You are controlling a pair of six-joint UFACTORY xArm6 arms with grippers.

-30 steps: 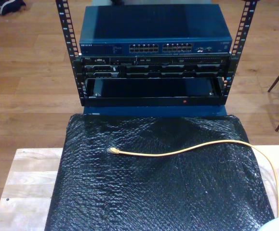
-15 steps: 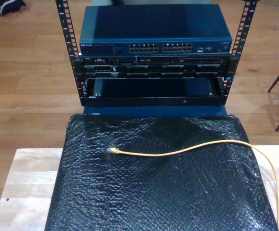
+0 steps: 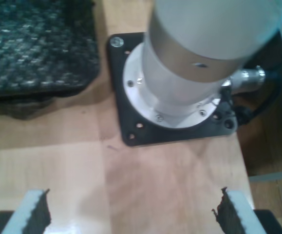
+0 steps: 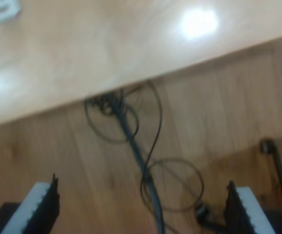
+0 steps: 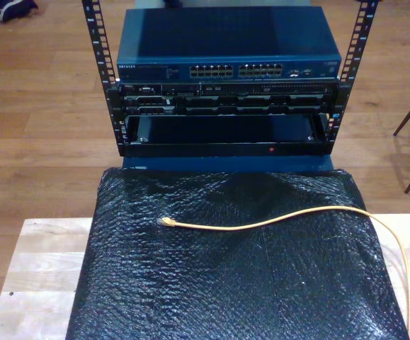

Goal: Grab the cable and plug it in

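You've got the cable lying loose on the black bubble-wrap sheet that covers the wooden tabletop. Its clear plug sits toward the exterior view's left, roughly mid-sheet. From there the yellow-orange line runs across toward the exterior view's right, arcs up a bit, then curves down along the sheet's edge and off the bottom of that view. Nothing is touching it.

Beyond the sheet, a rack stands on the wood floor, w/ a blue network switch on top; its two port blocks face you. Darker units sit under it, then an open bay.

My first gripper: fingers spread wide, nothing between them. It hangs over bare tabletop, looking at a white arm base bolted on a black square plate; a corner of the bubble-wrap shows nearby.

My second gripper: fingers also wide apart & empty. It hangs past the tabletop edge, over the floor, where thin dark wires loop about. That pic is blurry, so finer detail can't be made out.
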